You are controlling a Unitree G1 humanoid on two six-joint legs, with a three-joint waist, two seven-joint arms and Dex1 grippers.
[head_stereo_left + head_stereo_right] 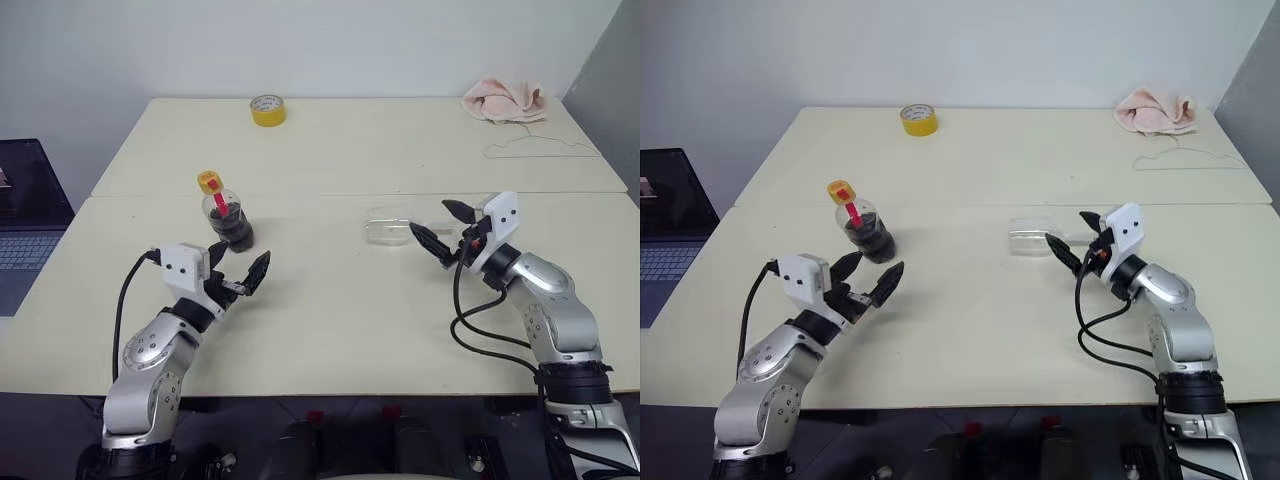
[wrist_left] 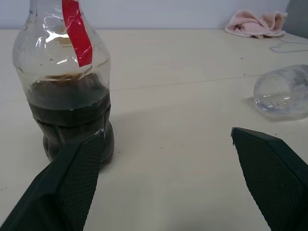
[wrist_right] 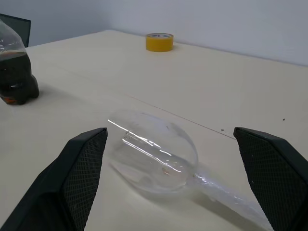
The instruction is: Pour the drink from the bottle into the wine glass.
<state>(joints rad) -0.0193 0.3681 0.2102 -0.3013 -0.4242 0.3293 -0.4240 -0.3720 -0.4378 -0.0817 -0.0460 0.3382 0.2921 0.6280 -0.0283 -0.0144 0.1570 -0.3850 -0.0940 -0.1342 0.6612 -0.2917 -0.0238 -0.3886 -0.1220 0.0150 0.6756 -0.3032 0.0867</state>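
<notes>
Cream tabletop (image 1: pixel 330 300) carries everything here. On the robot's left the bottle (image 1: pixel 228 215) stands upright, yellow cap on, with the drink (image 2: pixel 70 113) filling roughly its lower half. The left gripper (image 1: pixel 238 270) sits just in front of it, fingers wide apart and holding nothing; the bottle stands off toward one finger, not between the two. On the right the glass (image 1: pixel 392 228) lies on its side, bowl toward the bottle and stem toward the right gripper (image 1: pixel 445 228), whose fingers are also spread wide and empty, reaching around the stem end without closing on it.

From the head views come the overall layout, the tape roll (image 1: pixel 267 110) and pink cloth (image 1: pixel 505 100) at the far edge, a thin wire (image 1: pixel 540 148) near the cloth, and a laptop (image 1: pixel 25 240) off the left side. From the left wrist view come the drink's level and the red label strip (image 2: pixel 77 31). From the right wrist view come the glass's bowl and stem close up, the bowl empty.
</notes>
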